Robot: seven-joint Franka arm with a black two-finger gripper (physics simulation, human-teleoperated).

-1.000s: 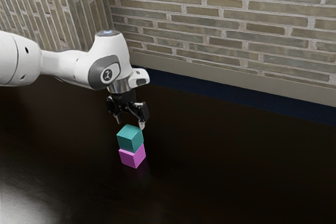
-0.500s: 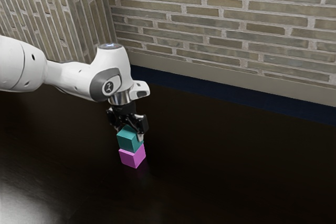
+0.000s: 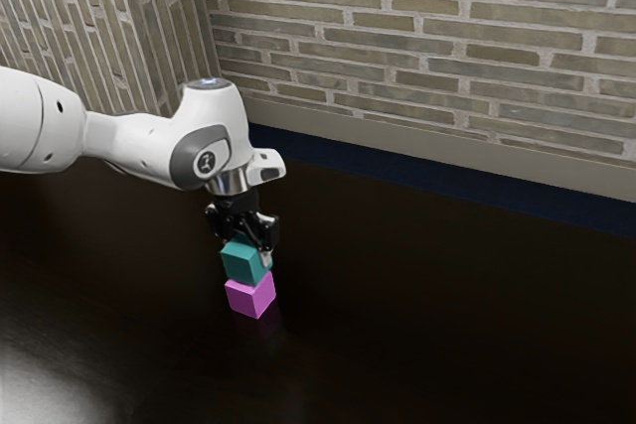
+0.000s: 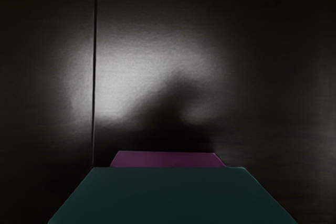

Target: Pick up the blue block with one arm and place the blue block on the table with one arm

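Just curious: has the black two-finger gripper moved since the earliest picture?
Yes: in the exterior view, my black two-finger gripper is lower, nearer the pink cube-shaped block, which hasn't moved.

Wrist vw: blue blk (image 4: pixel 172 198) partly off-frame.

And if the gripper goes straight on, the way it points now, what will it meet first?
Most likely the pink block: it is right under the blue-green block that the gripper holds. Whether the two blocks touch, I cannot tell.
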